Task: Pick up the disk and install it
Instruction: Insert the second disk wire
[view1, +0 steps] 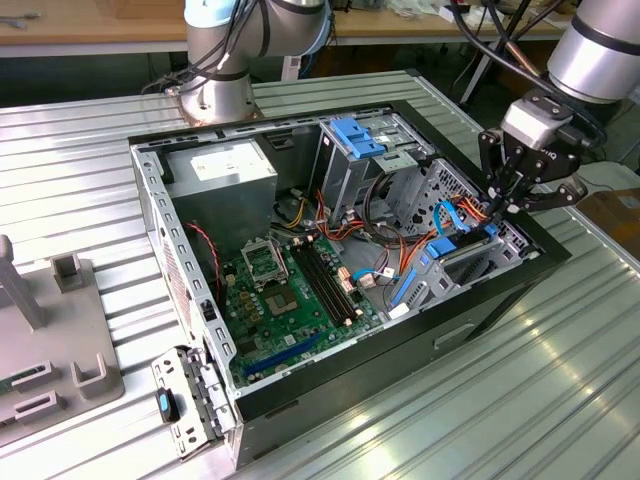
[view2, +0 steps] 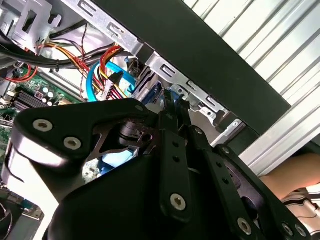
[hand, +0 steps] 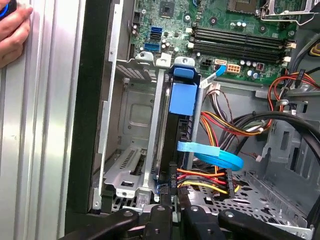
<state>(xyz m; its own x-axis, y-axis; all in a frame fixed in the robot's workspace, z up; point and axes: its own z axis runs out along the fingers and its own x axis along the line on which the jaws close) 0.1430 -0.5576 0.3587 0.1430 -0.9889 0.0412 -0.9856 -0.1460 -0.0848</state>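
The disk (view1: 455, 262) stands on edge in the drive cage at the open computer case's (view1: 400, 345) side wall, on the exterior view's right. In the first wrist view the disk (hand: 183, 97) shows as a thin dark body with bright blue carrier rails and a blue tab at its far end. My gripper (view1: 500, 207) comes down from above the case onto the disk's near end. Its black fingers (hand: 167, 200) sit close together on either side of that end, shut on it. In the second wrist view the gripper (view2: 172, 107) hides most of the disk.
Orange, yellow and blue cables (hand: 215, 157) lie right beside the disk. The motherboard (view1: 290, 290), power supply (view1: 220, 170) and a light-blue bracket (view1: 355, 135) fill the case. A person's hand (hand: 11, 35) rests on the ribbed table outside the case wall. A grey fixture (view1: 50, 340) stands at the exterior view's left.
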